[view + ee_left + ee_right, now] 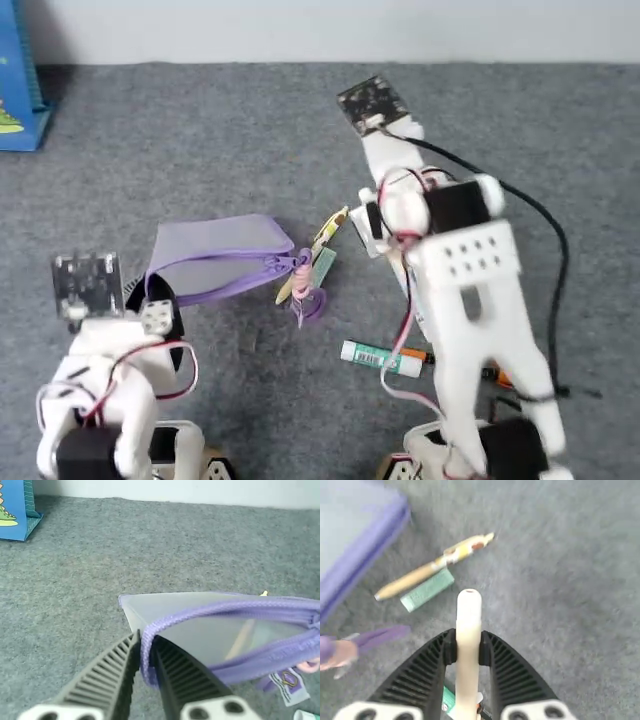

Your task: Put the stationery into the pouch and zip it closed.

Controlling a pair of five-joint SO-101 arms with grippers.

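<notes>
Pouch (210,630) gripped at its purple zip edge by left tool (145,644). Cream stick (469,611) clamped in right tool (468,637); pen (432,567) and green eraser (426,590) laid on tabletop (570,580) just ahead of it.

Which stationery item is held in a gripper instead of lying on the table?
The cream-white stick, clamped in the right gripper; the tan pen and green eraser lie on the grey table.
</notes>
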